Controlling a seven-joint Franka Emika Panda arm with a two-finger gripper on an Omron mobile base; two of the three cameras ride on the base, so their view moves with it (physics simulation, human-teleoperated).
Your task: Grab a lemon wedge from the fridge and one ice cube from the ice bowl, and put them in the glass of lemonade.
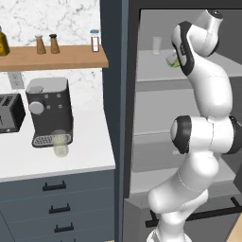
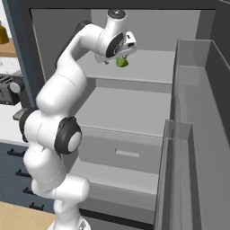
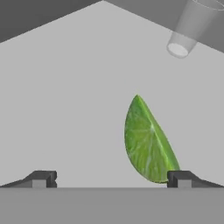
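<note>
Your gripper (image 3: pixel 111 178) is spread wide and empty; the lemon wedge (image 3: pixel 146 142) lies off-centre, its long axis ending against one fingertip (image 3: pixel 181 177).

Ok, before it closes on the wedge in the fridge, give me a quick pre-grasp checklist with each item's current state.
1. Fridge door open, shelf reachable: ok.
2. Gripper open wide: ok.
3. Lemon wedge between the fingertips: not ok; it sits off centre, close against one fingertip.
4. Fingers low enough to flank the wedge: cannot tell.
5. Clear glass on the same shelf apart from the wedge: ok.
6. Glass of lemonade upright on the counter by the coffee machine: ok.
</note>
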